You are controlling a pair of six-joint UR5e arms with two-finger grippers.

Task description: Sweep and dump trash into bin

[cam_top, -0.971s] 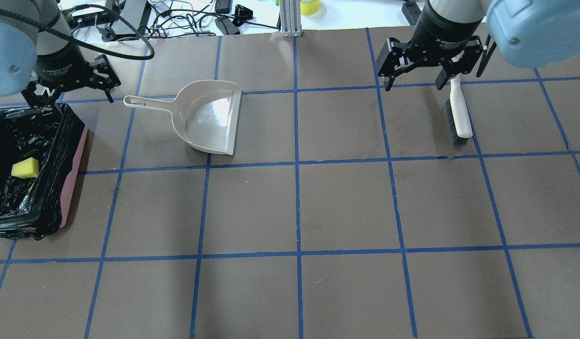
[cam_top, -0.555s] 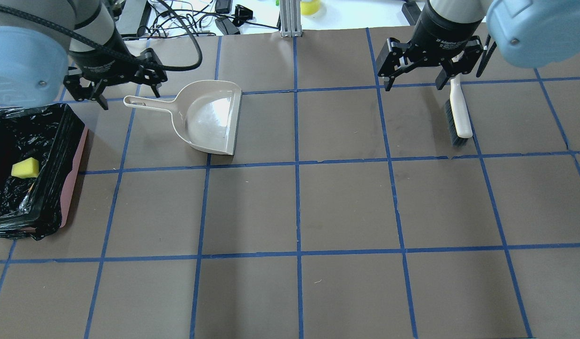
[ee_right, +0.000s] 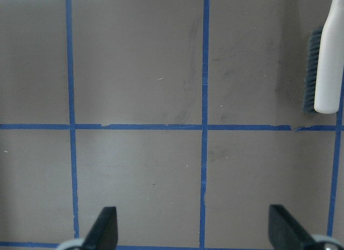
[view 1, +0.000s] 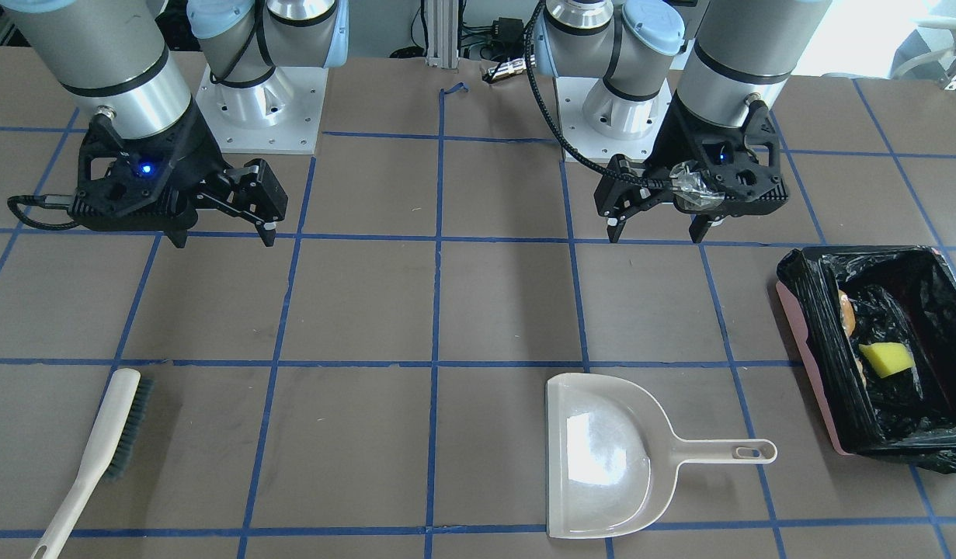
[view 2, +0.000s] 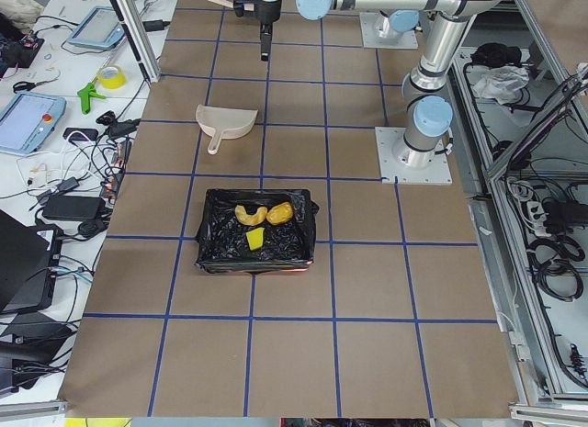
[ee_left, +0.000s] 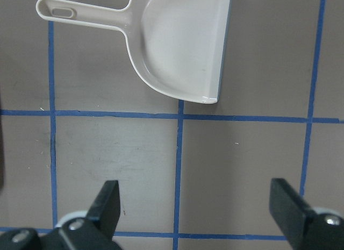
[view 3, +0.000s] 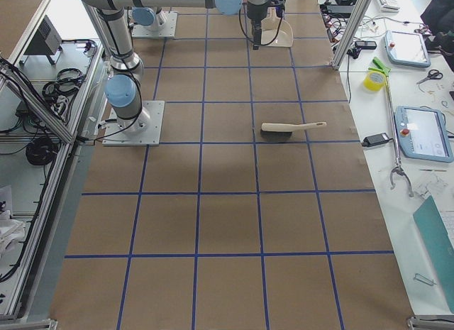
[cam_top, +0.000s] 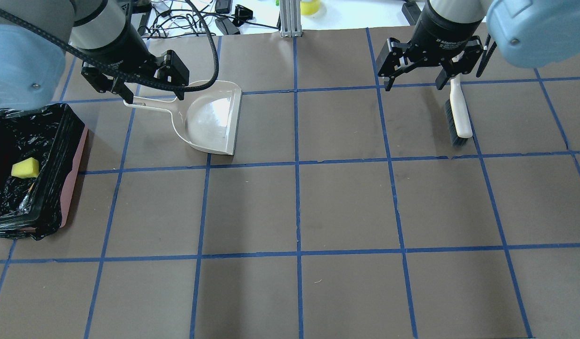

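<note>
The bin (cam_top: pixel 69 141), pink with a black bag lining, stands at the table's left edge. In it lie the yellow sponge block (cam_top: pixel 25 168), the potato-like lump (view 2: pixel 280 212) and the pale curved piece (view 2: pixel 248 212). The beige dustpan (cam_top: pixel 209 117) lies empty on the table, handle toward the bin. My left gripper (cam_top: pixel 154 98) is open and empty, hanging above the table on the robot's side of the dustpan (ee_left: pixel 183 45). My right gripper (cam_top: pixel 414 86) is open and empty, beside the white-handled brush (cam_top: pixel 459 115) that lies flat on the table.
The brown table top (cam_top: pixel 299 207) carries a blue tape grid. Cables and boxes lie beyond its far edge (cam_top: pixel 176 19). An aluminium post (cam_top: pixel 288 19) stands at the far middle.
My left arm has swung to the right, from over the bin's far corner to over the dustpan's handle. The right arm, dustpan, brush and bin have not moved.
</note>
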